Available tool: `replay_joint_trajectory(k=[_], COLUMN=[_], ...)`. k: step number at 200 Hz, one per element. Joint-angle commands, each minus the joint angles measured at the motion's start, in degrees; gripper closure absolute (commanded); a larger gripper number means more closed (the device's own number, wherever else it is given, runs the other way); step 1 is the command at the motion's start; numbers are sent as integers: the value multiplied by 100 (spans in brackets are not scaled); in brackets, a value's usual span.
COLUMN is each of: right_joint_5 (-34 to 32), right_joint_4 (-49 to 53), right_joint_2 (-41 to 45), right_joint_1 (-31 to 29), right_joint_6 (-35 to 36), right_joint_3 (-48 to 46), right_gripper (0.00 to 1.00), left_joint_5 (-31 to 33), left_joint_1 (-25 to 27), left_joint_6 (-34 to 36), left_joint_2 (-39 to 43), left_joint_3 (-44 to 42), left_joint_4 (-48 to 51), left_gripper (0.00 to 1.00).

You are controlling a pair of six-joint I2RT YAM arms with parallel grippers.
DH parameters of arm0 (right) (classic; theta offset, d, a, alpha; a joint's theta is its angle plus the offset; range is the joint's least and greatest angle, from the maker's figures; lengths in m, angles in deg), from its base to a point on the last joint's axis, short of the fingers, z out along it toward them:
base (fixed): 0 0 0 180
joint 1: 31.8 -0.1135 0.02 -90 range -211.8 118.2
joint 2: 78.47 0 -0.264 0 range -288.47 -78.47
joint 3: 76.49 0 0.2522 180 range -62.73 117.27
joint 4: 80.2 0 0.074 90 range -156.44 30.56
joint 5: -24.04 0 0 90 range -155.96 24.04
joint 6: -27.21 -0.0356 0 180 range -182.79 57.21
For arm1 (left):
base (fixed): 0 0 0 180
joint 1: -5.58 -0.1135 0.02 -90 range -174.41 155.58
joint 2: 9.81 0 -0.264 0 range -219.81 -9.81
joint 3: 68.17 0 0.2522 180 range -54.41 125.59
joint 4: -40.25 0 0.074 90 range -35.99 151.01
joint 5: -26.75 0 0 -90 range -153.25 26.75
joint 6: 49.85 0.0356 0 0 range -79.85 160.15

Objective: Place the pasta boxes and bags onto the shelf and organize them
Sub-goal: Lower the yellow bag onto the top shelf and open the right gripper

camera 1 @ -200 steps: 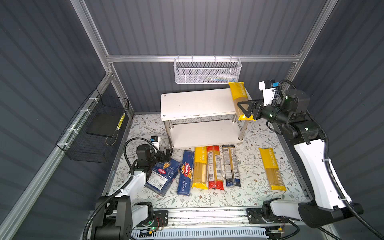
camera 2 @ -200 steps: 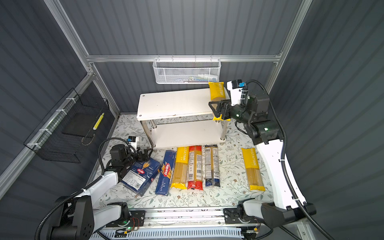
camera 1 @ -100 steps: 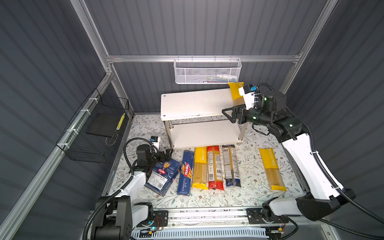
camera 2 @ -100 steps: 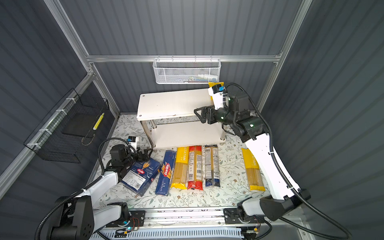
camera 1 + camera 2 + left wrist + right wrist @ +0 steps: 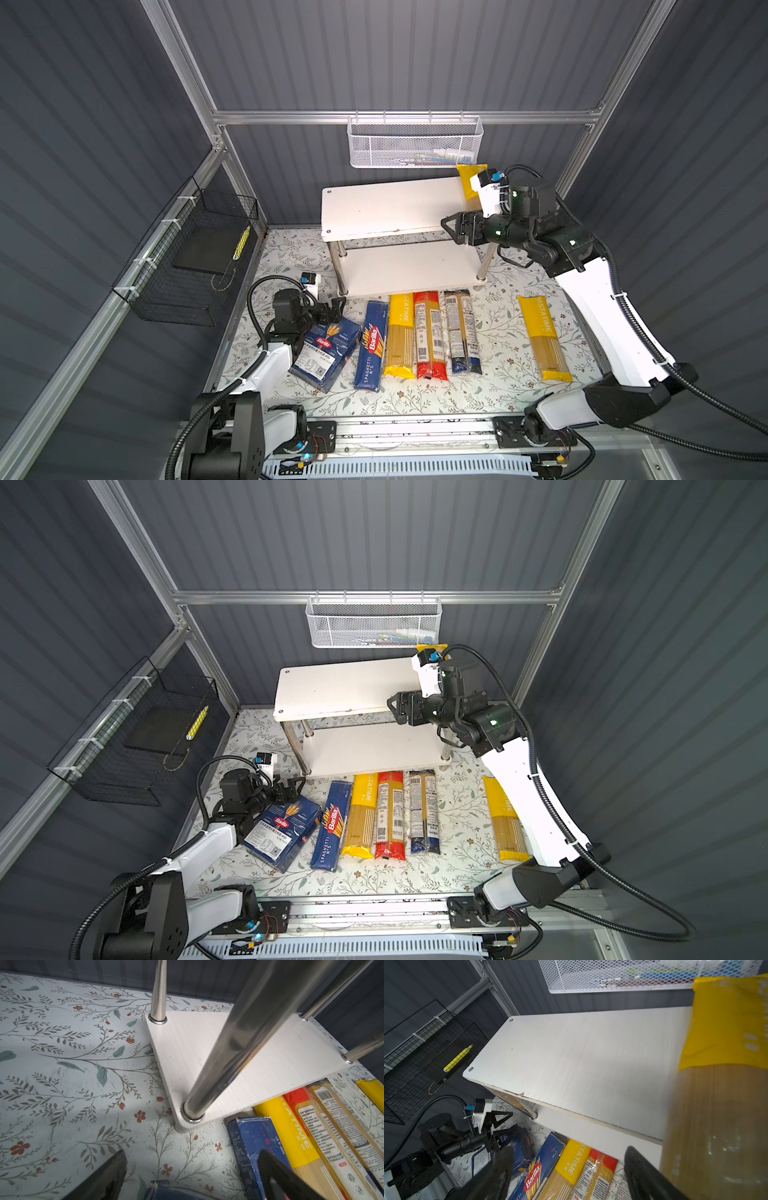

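A yellow plastic spaghetti bag (image 5: 467, 178) lay on the white two-board shelf's (image 5: 386, 208) top board, upper right, just below a white mesh basket (image 5: 415, 143), half hidden by the right arm. The right gripper (image 5: 448, 229) gaped empty at the board's front edge. The left gripper (image 5: 337, 305) gaped too, over the wide dark blue cardboard box (image 5: 328, 353), lower left.

This was a lab robot cell: ribbed dark wall panels (image 5: 374, 54) on an aluminium frame (image 5: 291, 117) stood behind the right tool (image 5: 448, 228), and a mounting rail (image 5: 415, 428) (wiring exposed) edged the floral table (image 5: 478, 399) beneath it.
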Motion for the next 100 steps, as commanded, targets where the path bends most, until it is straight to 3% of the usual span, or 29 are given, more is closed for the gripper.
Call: replay_joint_trajectory(k=[1, 100], right_joint_5=[39, -195], right_joint_4=[211, 798], right_joint_2=[-55, -396], right_joint_1=[-129, -310], right_joint_6=[-1, 112], right_joint_3=[150, 452], right_gripper=[16, 13], left_joint_5=[27, 42], left_joint_1=[31, 31], left_joint_6=[72, 62], left_joint_2=[52, 102], left_joint_3=[44, 17], left_joint_4=[63, 45], left_gripper=[1, 1])
